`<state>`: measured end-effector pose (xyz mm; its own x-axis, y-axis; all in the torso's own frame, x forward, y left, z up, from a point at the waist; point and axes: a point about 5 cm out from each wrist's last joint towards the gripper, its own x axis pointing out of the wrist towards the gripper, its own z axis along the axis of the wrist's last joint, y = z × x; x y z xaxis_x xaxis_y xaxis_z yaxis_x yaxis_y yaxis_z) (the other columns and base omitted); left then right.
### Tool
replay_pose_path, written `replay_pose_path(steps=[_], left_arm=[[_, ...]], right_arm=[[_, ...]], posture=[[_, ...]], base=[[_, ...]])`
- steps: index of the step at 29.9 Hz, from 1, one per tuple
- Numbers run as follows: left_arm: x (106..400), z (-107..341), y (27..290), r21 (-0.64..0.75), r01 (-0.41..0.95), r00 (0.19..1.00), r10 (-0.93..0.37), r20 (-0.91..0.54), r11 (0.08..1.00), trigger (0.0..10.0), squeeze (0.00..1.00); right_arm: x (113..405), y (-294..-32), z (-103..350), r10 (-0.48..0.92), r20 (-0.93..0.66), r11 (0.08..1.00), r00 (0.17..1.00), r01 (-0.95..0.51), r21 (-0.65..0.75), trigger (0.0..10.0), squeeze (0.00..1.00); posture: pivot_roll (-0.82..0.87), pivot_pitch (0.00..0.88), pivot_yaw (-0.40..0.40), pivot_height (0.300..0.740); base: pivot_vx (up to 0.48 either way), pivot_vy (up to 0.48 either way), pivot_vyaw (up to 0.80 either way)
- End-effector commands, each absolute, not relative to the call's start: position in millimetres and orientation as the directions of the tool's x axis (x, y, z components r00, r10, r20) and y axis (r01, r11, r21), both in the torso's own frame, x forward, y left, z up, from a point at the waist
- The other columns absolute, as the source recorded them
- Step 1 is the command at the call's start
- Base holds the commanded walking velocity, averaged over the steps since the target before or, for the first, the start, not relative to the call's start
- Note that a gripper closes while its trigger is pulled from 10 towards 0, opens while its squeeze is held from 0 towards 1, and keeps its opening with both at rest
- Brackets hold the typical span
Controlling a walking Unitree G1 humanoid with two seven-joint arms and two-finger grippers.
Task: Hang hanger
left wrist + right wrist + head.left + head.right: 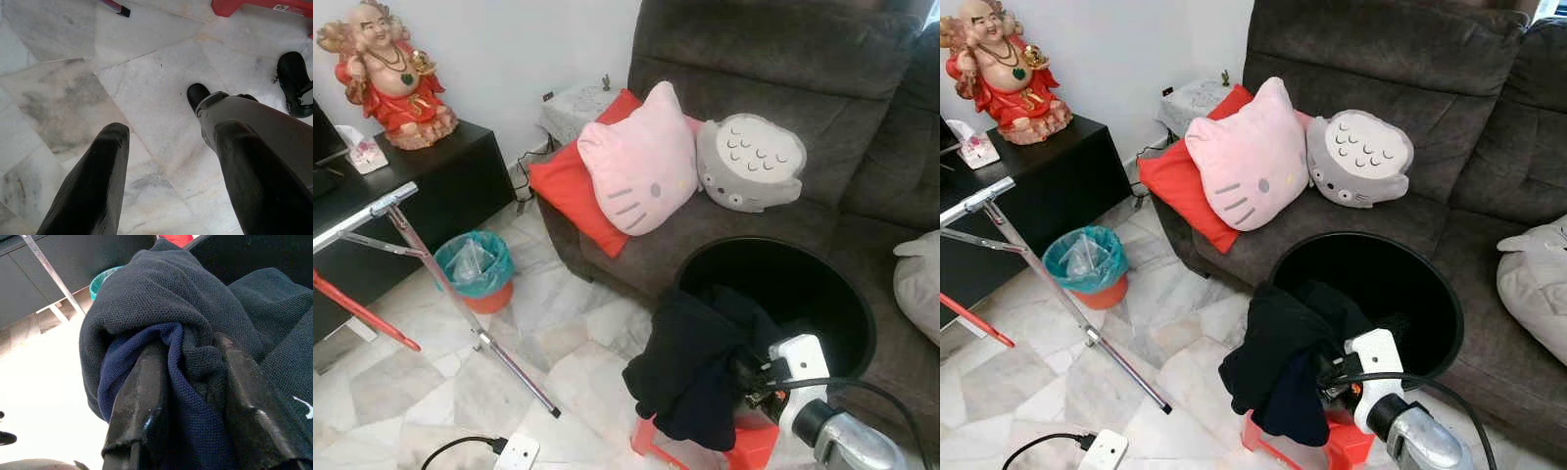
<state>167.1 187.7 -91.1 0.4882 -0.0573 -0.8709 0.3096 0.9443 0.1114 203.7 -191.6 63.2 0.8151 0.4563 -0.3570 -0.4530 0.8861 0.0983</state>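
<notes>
Right end effector (pixel 188 382) is clamped on dark cloth; left end effector (pixel 171 161) hangs spread, pointing floorward.

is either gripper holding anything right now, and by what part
The right gripper pinches a bunched fold of the dark garment over the black bin. The left gripper hangs open above the floor, holding nothing.

We see a dark garment (pixel 690 367), black knit cloth with a navy blue layer folded inside it, bunched into a thick wad. It lies over the near rim of the round black basket (pixel 822 284), above the red stool (pixel 749 446), draping down in loose folds with its lowest edge just above the stool. In the right wrist view the cloth is pinched between the two black fingers (pixel 142 396) of the right pincer (pixel 193 382), the navy fold squeezed in the middle. We cannot make out a hanger anywhere in the bundle.
</notes>
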Motion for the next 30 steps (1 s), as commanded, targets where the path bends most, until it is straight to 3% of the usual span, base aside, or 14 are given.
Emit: replay_pose_path(steps=[1, 6, 12, 19, 23, 30], left_arm=[[169, -90, 189, 0.119, 0.304, 0.495, -0.05, -0.867, 0.945, 10.0, 0.0], [169, -90, 190, 0.121, 0.302, 0.499, -0.049, -0.865, 0.946, 10.0, 0.0], [170, -90, 190, 0.123, 0.303, 0.499, -0.047, -0.865, 0.945, 10.0, 0.0], [170, -90, 189, 0.125, 0.303, 0.5, -0.046, -0.865, 0.945, 10.0, 0.0], [170, -90, 189, 0.123, 0.303, 0.499, -0.047, -0.865, 0.945, 10.0, 0.0], [169, -90, 189, 0.12, 0.304, 0.497, -0.05, -0.866, 0.945, 10.0, 0.0]], right_arm=[[198, -189, 56, 0.469, -0.394, 0.877, 0.79, -0.468, 0.106, 10.0, 1.0], [210, -199, 74, 0.418, -0.299, 0.905, 0.858, -0.424, 0.047, 10.0, 1.0], [215, -197, 94, 0.448, -0.215, 0.891, 0.868, -0.454, 0.025, 10.0, 1.0], [204, -174, 106, 0.62, -0.155, 0.783, 0.769, -0.617, 0.076, 10.0, 1.0], [188, -159, 109, 0.745, -0.146, 0.667, 0.651, -0.73, 0.149, 10.0, 1.0], [180, -164, 100, 0.748, -0.218, 0.662, 0.628, -0.73, 0.168, 10.0, 1.0]], posture=[[-0.13, 0.019, 0.083, 0.74], [-0.13, 0.018, 0.083, 0.74], [-0.14, 0.019, 0.084, 0.74], [-0.14, 0.022, 0.085, 0.74], [-0.14, 0.022, 0.084, 0.74], [-0.14, 0.023, 0.083, 0.74]], base=[[0.0, 0.0, 0.0], [0.0, 0.0, 0.0], [0.0, 0.0, 0.0], [0.0, 0.0, 0.0], [0.0, 0.0, 0.0], [0.0, 0.0, 0.0]])
